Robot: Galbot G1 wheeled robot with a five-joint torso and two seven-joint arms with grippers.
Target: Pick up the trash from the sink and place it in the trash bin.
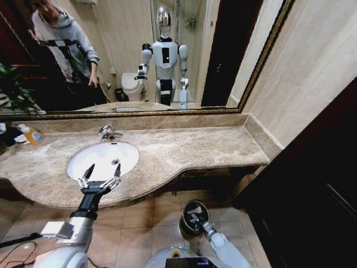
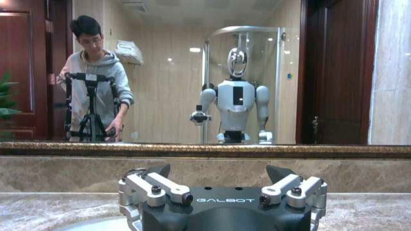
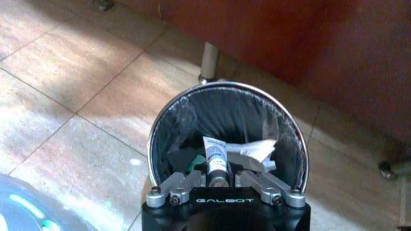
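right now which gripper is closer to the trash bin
Right. The right gripper hangs directly over the trash bin on the floor, shut on a white tube. The left gripper is up over the sink, open.

Brown marble countertop (image 1: 195, 146), spanning the wall below the mirror, curved outward at its front edge around the sink (image 1: 102, 160), a white oval basin set into it with the chrome faucet (image 1: 109, 133) mounted at the back rim. At the far left end of the countertop, a bottle of orange liquid (image 1: 32, 134) standing near the wall. Below, tan tiled floor (image 3: 57, 91) carrying the trash bin (image 3: 226, 115), round, black-lined, metal-rimmed, just in front of the counter's base.
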